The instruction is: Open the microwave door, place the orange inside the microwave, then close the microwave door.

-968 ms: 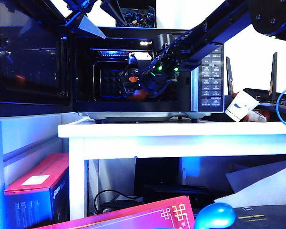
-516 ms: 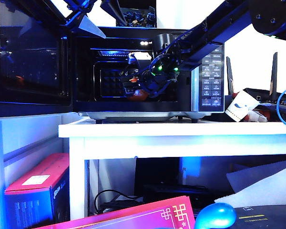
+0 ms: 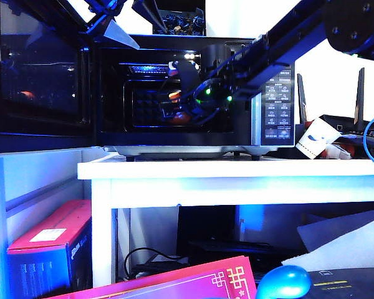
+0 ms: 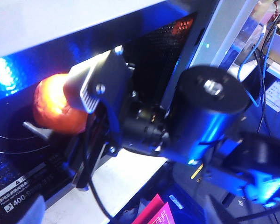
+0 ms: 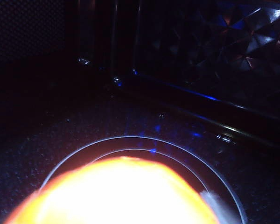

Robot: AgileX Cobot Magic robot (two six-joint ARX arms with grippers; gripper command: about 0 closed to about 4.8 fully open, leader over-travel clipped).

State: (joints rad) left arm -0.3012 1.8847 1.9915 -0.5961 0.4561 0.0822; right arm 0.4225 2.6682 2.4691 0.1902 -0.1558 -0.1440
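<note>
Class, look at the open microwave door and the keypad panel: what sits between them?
The exterior view shows the microwave cavity there, with the right pincer and the orange inside it.

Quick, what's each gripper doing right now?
Left gripper: open, up by the open microwave door.
Right gripper: inside the microwave, fingers either side of the orange; gripping or not, cannot tell.
</note>
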